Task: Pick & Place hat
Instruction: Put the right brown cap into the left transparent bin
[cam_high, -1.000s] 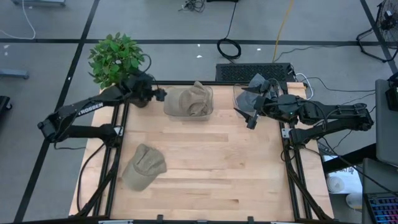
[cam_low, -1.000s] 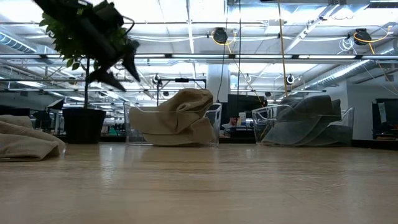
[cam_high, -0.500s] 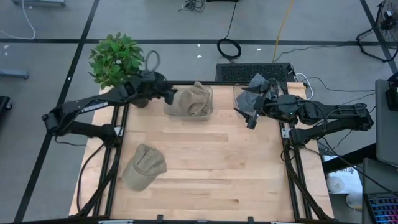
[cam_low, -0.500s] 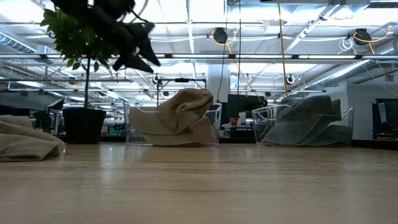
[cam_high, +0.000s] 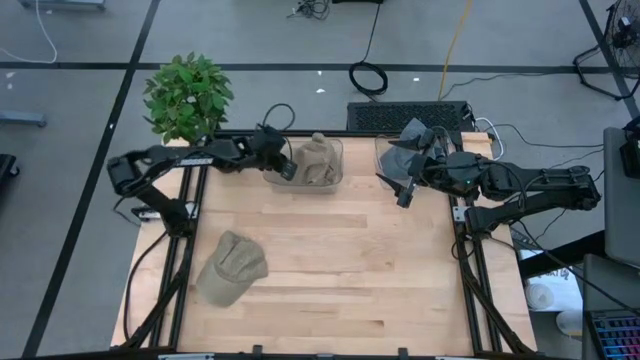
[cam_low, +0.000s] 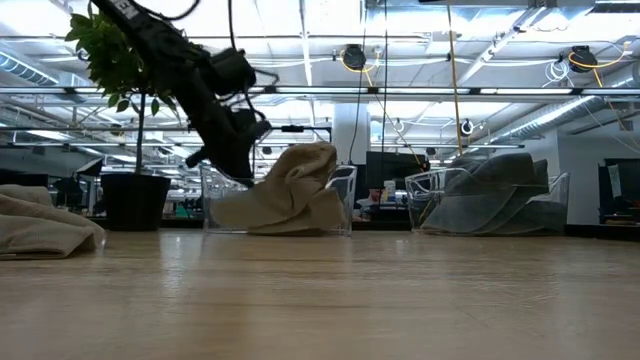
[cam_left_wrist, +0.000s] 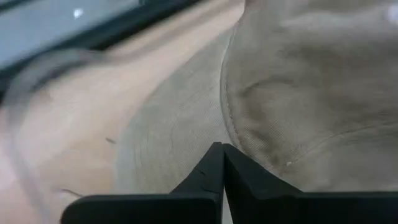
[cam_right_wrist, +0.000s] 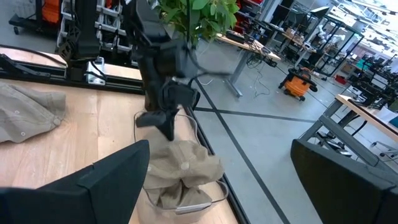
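Observation:
A tan hat (cam_high: 315, 158) is bunched in a clear bin (cam_high: 339, 184) at the table's far edge. My left gripper (cam_high: 288, 170) is shut and reaches into the bin's left part, slanting down onto the hat (cam_low: 300, 190). A second tan hat (cam_high: 232, 268) lies flat on the table at the near left. A grey hat (cam_high: 405, 150) fills another clear bin at the far right. My right gripper (cam_high: 397, 188) hovers open beside that bin, holding nothing. My left gripper's shut fingertips (cam_left_wrist: 222, 152) rest against the hat where the brim meets the crown (cam_left_wrist: 239, 134). They come slanting down from the table's left. The hat stays in the bin, its left part lower under the fingers (cam_low: 245, 180). Whether cloth is caught between the tips I cannot tell.
A potted plant (cam_high: 185, 95) stands at the table's far left corner, just behind my left arm. The wooden table top (cam_high: 340, 270) lies bare between the two arms. Black frame rails run along the table's left and right sides.
My left gripper has gone from beside the plant toward the table's right and down into the bin, and it has shut on the way. The left part of the tan hat in the bin now sits lower than before.

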